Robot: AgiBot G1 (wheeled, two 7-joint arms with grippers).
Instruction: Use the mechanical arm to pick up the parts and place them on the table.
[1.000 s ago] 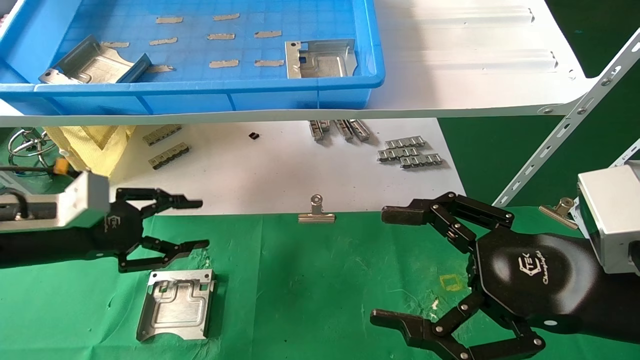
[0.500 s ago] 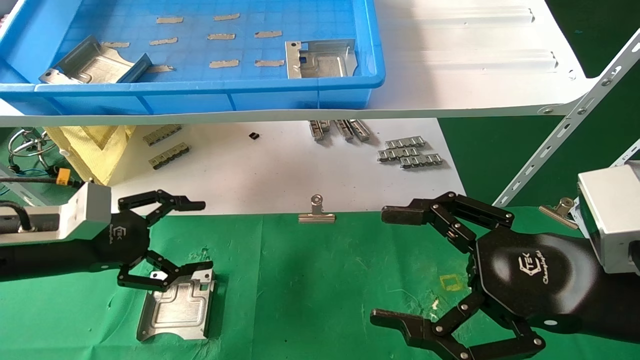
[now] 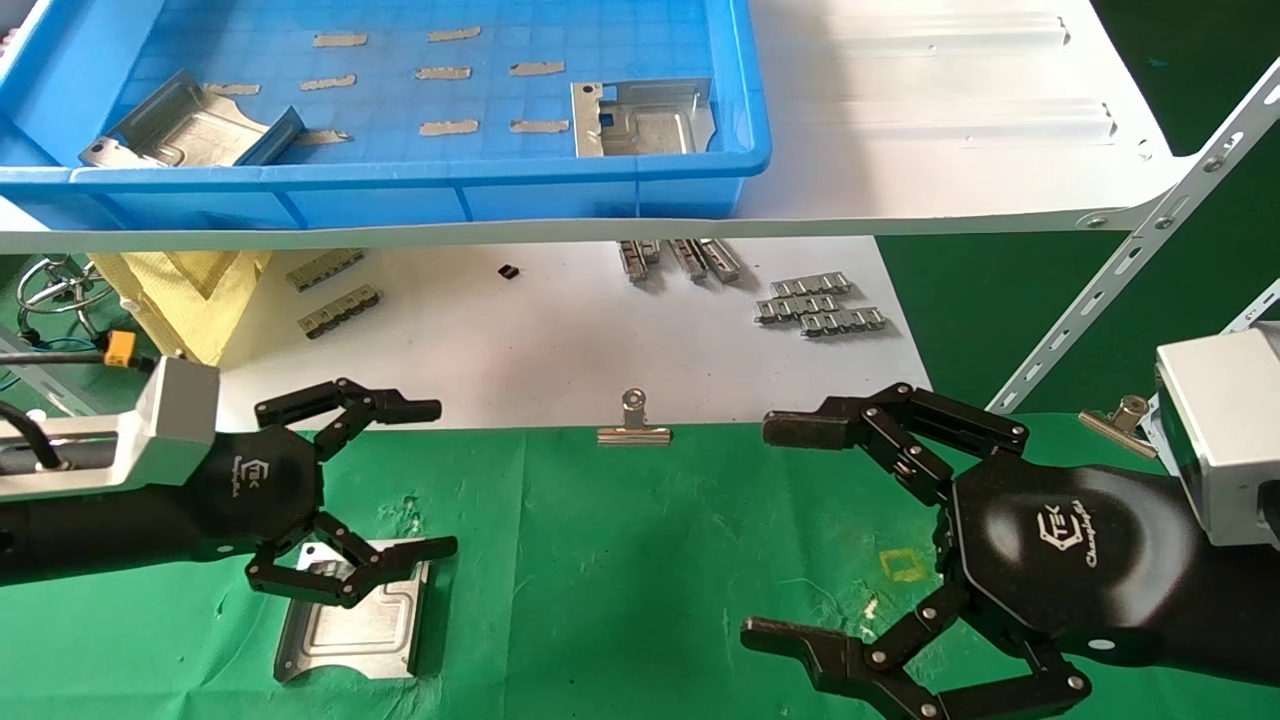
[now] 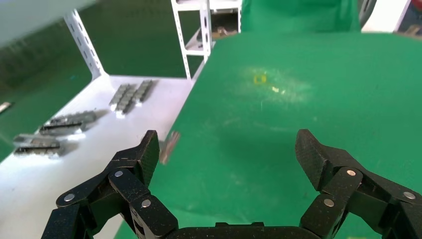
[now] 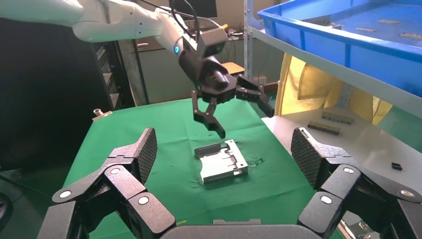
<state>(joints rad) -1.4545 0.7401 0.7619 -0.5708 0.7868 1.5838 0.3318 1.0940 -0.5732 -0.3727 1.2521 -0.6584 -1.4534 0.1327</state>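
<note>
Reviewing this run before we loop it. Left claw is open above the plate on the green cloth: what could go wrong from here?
1. The left claw hangs above the plate, one finger crossing its far edge in the head view; dropping could knock it.
2. The plate lies on wrinkled green cloth; it may slide.
3. Two plates remain in the blue tray, one tilted: awkward grasp.

Our left gripper [image 3: 405, 480] covers the plate's [image 3: 350, 625] top edge; our right gripper [image 3: 780, 535] runs off the bottom edge.

I see white slotted shelving [image 3: 1130, 270] at right, w/ a dark cabinet [image 5: 112, 74] far left.
</note>
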